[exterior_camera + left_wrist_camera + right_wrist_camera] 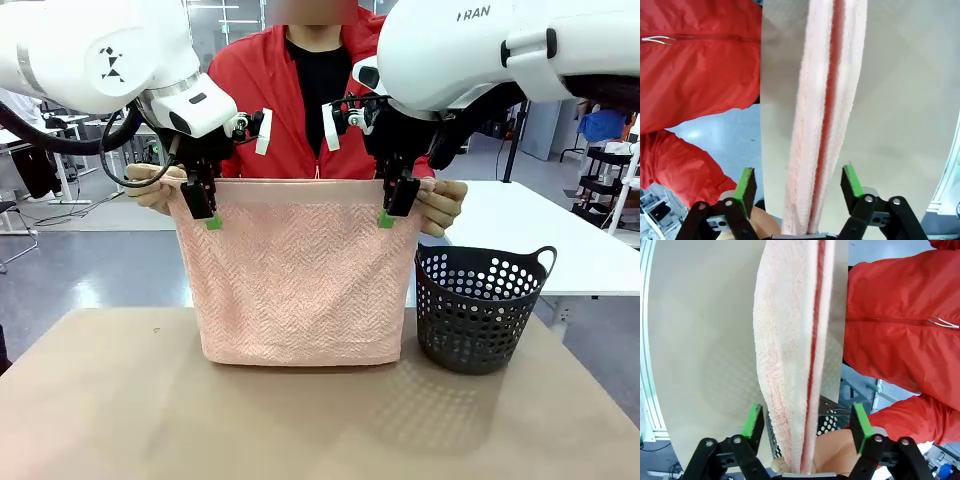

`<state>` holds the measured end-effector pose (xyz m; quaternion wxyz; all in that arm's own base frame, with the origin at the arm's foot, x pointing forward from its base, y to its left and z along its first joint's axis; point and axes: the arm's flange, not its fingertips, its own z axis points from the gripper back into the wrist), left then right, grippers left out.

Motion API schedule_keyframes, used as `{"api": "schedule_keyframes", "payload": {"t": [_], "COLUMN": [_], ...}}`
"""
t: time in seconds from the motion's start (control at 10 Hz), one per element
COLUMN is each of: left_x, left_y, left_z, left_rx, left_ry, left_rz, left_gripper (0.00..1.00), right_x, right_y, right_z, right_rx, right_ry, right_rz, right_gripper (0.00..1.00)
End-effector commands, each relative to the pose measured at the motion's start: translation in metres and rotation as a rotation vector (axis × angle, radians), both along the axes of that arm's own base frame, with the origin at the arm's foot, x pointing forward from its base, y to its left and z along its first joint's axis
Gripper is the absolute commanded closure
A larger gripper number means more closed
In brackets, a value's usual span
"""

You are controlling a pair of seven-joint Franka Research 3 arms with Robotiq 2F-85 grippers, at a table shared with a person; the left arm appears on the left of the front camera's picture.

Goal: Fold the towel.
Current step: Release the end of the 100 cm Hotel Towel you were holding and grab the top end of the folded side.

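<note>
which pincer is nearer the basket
Right. The right pincer is at the towel corner above-left of the basket; the left pincer is at the far corner, across the towel.

Robotics lab for sure, nobody's kitchen. Dead giveaway is the pair of big white robot arms, left arm (90, 50) and right arm (470, 50), hanging over a plain brown tabletop (100, 400). Behind it there's a long white worktable (560, 240) on a glossy grey-blue floor (90, 270), the kind you get in open halls. Loose cables (75, 207) trail across that floor on the left. A black shelving rack (606, 157) with gear on it stands off to the right, and strip lights (225, 18) run overhead at the back. A person in a red jacket (260, 90) stands at the far side, so it's a staffed test setup.
</note>
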<state>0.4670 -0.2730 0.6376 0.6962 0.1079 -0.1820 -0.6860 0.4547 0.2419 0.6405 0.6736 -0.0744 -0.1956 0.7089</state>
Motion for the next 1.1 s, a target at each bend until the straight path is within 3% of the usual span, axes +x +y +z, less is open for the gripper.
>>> {"api": "schedule_keyframes", "payload": {"t": [0.0,0.1,0.3,0.4,0.5,0.8,0.9,1.0], "left_x": [0.001,0.001,0.001,0.001,0.001,-0.001,-0.001,0.001], "left_y": [0.004,0.005,0.009,0.011,0.012,0.014,0.016,0.008], "left_z": [0.009,0.008,0.009,0.010,0.011,0.011,0.009,0.006], "left_rx": [0.007,0.011,0.002,-0.008,-0.015,-0.019,-0.037,-0.006], "left_ry": [0.037,0.031,0.046,0.053,0.058,0.048,0.063,0.033], "left_rz": [-0.008,-0.004,0.005,0.005,0.005,0.009,-0.012,0.022], "left_gripper": [0.89,1.00,1.00,0.95,1.00,1.00,1.00,1.00], "right_x": [0.001,0.002,0.001,0.001,0.001,0.003,0.007,0.000], "right_y": [-0.005,-0.005,-0.004,-0.004,-0.003,-0.003,-0.005,-0.002], "right_z": [0.006,0.007,0.007,0.006,0.005,0.004,0.000,0.004], "right_rx": [0.019,0.021,0.021,0.020,0.018,0.018,0.040,0.005], "right_ry": [0.019,0.016,0.018,0.021,0.025,0.025,0.057,0.009], "right_rz": [0.005,0.003,0.002,0.003,0.003,0.003,-0.007,-0.005], "right_gripper": [0.74,1.00,1.00,0.97,1.00,1.00,1.00,1.00]}}
